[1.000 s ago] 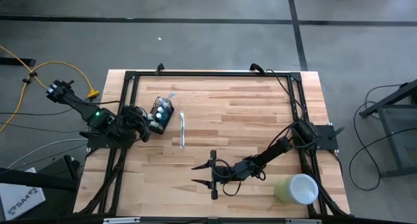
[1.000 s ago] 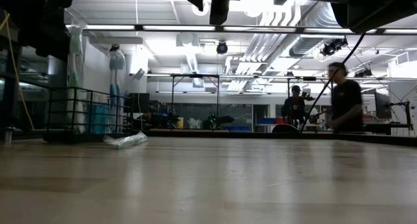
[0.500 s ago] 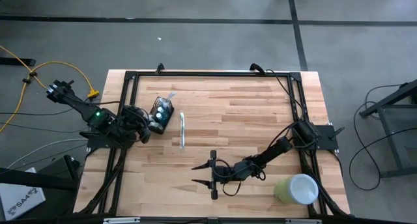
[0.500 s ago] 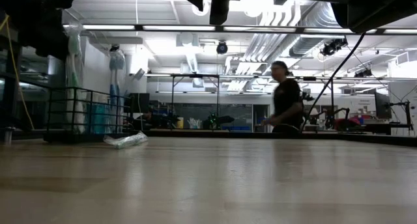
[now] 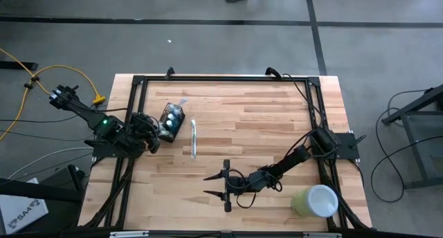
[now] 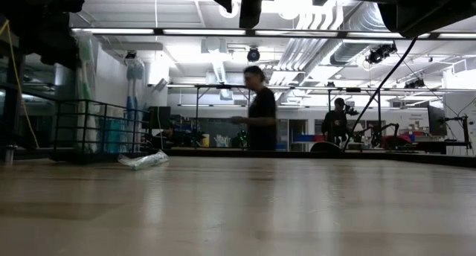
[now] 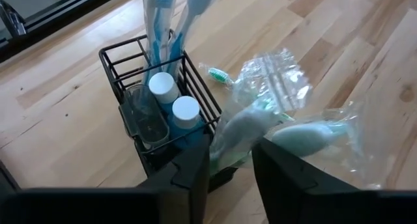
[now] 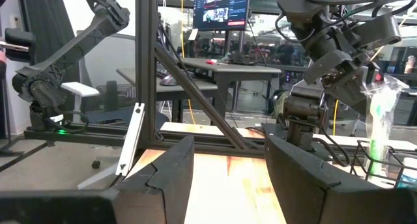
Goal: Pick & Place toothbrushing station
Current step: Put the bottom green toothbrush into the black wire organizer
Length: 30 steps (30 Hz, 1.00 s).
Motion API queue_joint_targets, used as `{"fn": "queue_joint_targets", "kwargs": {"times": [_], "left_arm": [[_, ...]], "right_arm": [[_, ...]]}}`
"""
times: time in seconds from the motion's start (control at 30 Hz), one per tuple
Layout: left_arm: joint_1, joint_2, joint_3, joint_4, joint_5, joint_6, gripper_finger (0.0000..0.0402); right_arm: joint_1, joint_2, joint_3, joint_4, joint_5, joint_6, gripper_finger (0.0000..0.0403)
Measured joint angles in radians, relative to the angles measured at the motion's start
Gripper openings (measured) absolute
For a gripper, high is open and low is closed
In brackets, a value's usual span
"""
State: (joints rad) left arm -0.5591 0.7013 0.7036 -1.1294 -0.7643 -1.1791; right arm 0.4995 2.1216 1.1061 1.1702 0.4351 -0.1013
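One small black wire-mesh holder cup [image 5: 171, 120], loaded with toothbrushes and two white-capped bottles, stands at ten o'clock on the wooden bench [image 5: 263, 120]. Left gripper [image 7: 229, 160] fingers are parted, holding nothing, astride crinkly plastic wrap [image 7: 287, 107]. Right gripper [image 5: 225, 185] waits part open at six o'clock. Likely light, rigid, tippy; grasp a wire wall.

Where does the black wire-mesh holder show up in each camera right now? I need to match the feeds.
High view: wire-mesh holder at the table's left, just beside the left claw.
Low view: at the left, standing on the table.
Left wrist view: upper left of centre, holding toothbrushes and two white-capped bottles.
Right wrist view: only a corner at the far right edge.
Shared landmark: the left arm beside it.
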Motion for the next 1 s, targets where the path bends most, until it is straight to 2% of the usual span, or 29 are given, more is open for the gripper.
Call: {"fn": "queue_joint_targets", "kwargs": {"times": [0.2, 0.8, 1.0], "left_arm": [[0.0, 0.0, -0.001, 0.0, 0.025, 0.028, 0.0136], [0.0, -0.097, -0.001, -0.003, 0.057, 0.065, 0.0136], [0.0, -0.105, 0.0, -0.049, 0.109, 0.034, 0.0135]], "right_arm": [[0.0, 0.0, 0.0, 0.0, 0.0, 0.0, 0.0179], [0.003, 0.0, 0.0, 0.0, 0.0, 0.0, 0.0179], [0.005, 0.0, 0.0, 0.0, 0.0, 0.0, 0.0179]]}}
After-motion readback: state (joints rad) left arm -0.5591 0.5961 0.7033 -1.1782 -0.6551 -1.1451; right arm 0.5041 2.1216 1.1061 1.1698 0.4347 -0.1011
